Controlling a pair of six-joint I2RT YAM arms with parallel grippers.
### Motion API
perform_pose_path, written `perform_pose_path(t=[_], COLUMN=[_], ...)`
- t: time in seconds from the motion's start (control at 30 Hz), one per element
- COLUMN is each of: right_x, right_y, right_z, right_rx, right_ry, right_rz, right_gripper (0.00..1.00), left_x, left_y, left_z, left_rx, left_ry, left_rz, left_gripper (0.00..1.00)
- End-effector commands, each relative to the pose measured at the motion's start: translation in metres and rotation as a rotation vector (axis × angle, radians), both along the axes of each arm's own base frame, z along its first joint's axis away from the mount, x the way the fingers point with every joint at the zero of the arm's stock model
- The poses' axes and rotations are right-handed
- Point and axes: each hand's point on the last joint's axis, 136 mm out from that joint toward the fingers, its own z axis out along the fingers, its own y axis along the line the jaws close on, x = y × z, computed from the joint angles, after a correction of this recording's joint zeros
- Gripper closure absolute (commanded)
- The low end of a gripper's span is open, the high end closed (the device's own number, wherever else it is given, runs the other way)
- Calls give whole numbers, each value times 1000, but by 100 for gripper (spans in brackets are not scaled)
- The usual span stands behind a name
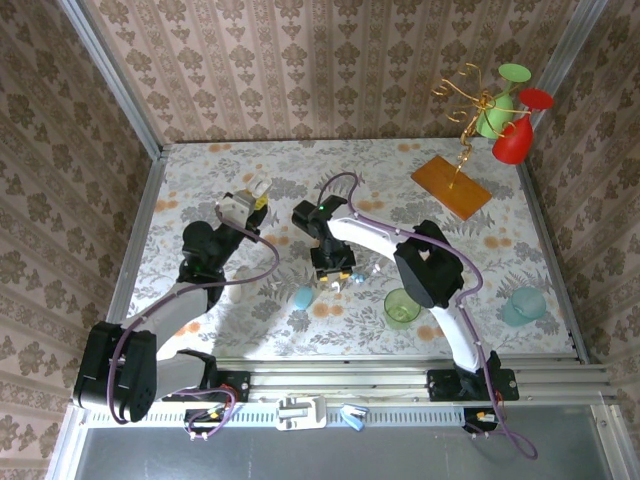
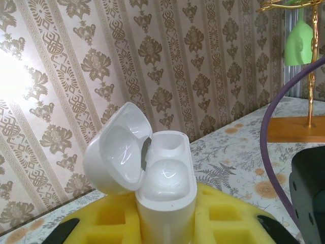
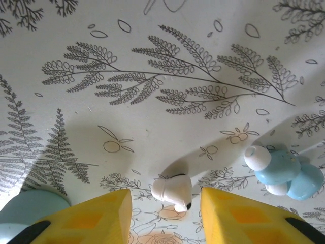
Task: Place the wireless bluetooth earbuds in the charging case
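Note:
A white charging case (image 2: 167,188) stands upright between the yellow fingers of my left gripper (image 2: 165,226), which is shut on it. Its lid (image 2: 114,152) is swung open to the left and both wells look empty. From above, that gripper (image 1: 250,198) is raised over the table's left middle. My right gripper (image 3: 165,198) points down at the table, open, with a white earbud (image 3: 171,190) lying on the cloth between its yellow fingers (image 3: 96,221), untouched. Two pale blue earbuds (image 3: 282,170) lie together to the right. In the top view the right gripper (image 1: 335,274) is at the table's centre.
A light-blue pebble case (image 1: 302,297) lies just left of the right gripper, with its edge (image 3: 30,208) at the lower left of the right wrist view. A green cup (image 1: 402,306) and a teal cup (image 1: 524,303) stand front right. A gold stand on an orange base (image 1: 451,185) is at the back right.

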Motion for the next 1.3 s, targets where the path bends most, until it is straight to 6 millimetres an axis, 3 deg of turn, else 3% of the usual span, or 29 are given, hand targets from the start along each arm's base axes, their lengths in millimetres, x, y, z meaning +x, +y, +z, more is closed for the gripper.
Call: perform_pose_path(t=[0.0,0.43,0.73,1.0,1.27], right_x=[-12,-13,-10,5,24], right_y=[-6,-8,-8,1,6], right_z=[-5,-25,-19,14,67], right_rx=[-59,-104,-87,29,175], right_ry=[57,77,46,-107,-341], right_rz=[40,64,95,166,265], right_gripper=[60,68,71,73,74], left_x=[-5,-6,-6,-6,-10], left_y=[0,-1,-3,-8,-24], left_z=[12,11,11,11,7], left_rx=[4,1,-4,-5,-3], left_ry=[-56,-51,-50,-44,-4], left_rz=[3,-6,-14,-31,-90], left_gripper=[100,100,100,100,100])
